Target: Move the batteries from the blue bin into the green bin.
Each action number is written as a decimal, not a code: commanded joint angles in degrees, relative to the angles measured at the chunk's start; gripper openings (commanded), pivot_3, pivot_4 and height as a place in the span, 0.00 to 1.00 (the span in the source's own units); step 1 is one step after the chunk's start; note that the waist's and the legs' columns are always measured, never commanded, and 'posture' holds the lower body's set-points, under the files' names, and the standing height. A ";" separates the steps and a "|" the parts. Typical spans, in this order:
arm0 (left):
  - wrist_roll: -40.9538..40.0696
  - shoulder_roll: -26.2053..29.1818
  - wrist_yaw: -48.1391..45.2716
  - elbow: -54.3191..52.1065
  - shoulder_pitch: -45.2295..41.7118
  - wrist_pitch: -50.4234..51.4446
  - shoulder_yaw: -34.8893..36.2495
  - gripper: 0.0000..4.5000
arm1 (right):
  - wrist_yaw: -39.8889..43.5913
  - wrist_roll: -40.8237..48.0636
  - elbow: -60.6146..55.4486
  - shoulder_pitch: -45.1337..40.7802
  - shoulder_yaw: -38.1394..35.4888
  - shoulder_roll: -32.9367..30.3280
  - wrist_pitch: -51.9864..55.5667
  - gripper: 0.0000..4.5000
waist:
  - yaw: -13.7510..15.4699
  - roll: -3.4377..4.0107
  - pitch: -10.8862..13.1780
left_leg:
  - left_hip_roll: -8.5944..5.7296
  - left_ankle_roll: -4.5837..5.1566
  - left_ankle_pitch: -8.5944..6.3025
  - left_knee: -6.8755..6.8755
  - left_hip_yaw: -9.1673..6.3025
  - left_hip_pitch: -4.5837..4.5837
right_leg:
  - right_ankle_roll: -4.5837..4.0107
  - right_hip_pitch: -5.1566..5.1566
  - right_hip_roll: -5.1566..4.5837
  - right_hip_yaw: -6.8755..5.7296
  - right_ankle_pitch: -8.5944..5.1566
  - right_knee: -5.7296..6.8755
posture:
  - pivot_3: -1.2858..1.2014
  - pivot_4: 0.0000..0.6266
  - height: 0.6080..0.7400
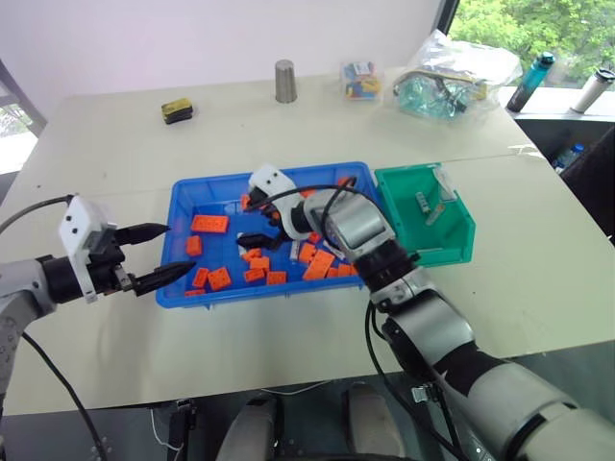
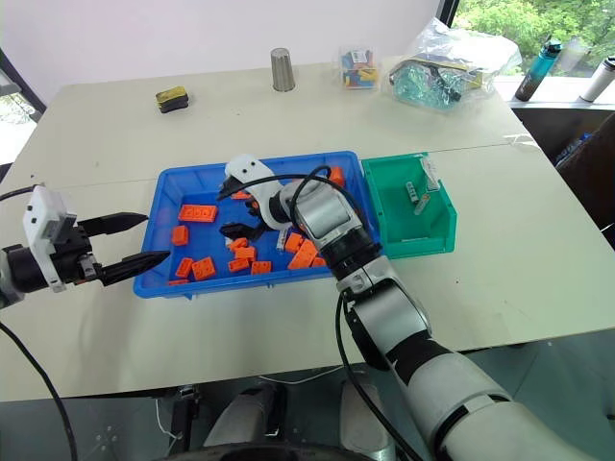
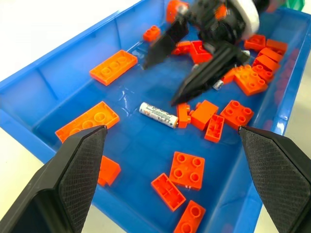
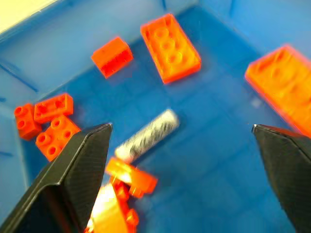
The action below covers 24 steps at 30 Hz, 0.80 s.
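Note:
The blue bin [image 1: 179, 207] sits mid-table, strewn with orange bricks [image 1: 209, 224]. A silver battery [image 3: 157, 114] lies on its floor among them, and the right wrist view looks at a slant down on this battery [image 4: 147, 135]. My right gripper [image 1: 243, 221] is inside the bin, open, its fingertips just above and to either side of the battery, touching nothing. My left gripper [image 1: 176, 248] hovers open and empty at the bin's left rim. The green bin [image 1: 452, 252] stands against the blue bin's right end, with silver batteries [image 1: 424, 203] inside.
At the back of the table stand a metal cup [image 1: 285, 81], a black-and-yellow block [image 1: 177, 111], a clear box of small parts [image 1: 361, 81] and a plastic bag [image 1: 452, 77]. Bottles [image 1: 530, 82] stand past the table's far right corner.

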 commanded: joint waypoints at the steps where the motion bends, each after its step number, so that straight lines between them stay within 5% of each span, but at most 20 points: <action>1: 0.08 0.33 -0.66 -0.14 -1.29 -1.32 -0.23 1.00 | -2.33 1.29 -1.52 0.09 0.29 1.86 0.12 0.99 | -0.01 0.00 0.00 | 0.00 0.00 0.00 -0.01 0.01 0.00 | 0.00 -0.01 0.00 0.00 0.00 0.00 | 0.52 0.24 0.90; 13: 0.33 0.43 -0.67 0.55 -2.80 -1.79 -1.42 1.00 | -7.05 1.59 8.66 -0.74 0.12 5.37 -4.89 0.99 | -0.13 -0.03 -0.03 | 0.01 0.00 0.00 0.00 0.00 0.02 | 0.00 -0.01 0.01 0.00 0.00 0.02 | 0.52 0.24 0.90; 17: 0.23 0.46 -0.49 0.53 -2.95 -1.76 -1.31 1.00 | -5.81 1.40 7.33 0.57 2.05 5.33 -4.88 0.71 | -0.12 -0.03 -0.03 | 0.00 0.00 0.00 0.00 0.00 0.02 | 0.00 0.00 0.01 0.00 0.00 0.02 | 0.52 0.24 0.90; 23: 0.42 0.64 -0.72 1.28 -3.31 -2.10 -1.35 1.00 | -4.56 1.94 3.50 1.77 3.69 5.07 -2.47 0.02 | -0.10 -0.03 -0.04 | 0.01 0.00 0.00 0.00 0.00 0.02 | 0.00 0.00 0.01 0.01 0.00 0.03 | 0.52 0.24 0.90; 24: 0.46 0.65 -0.76 1.48 -3.52 -2.15 -1.50 1.00 | -4.55 1.96 3.28 1.75 3.77 5.06 -2.28 0.02 | -0.06 -0.04 -0.04 | 0.00 0.00 0.00 0.00 0.00 0.02 | 0.00 0.01 0.01 0.01 0.00 0.03 | 0.52 0.24 0.90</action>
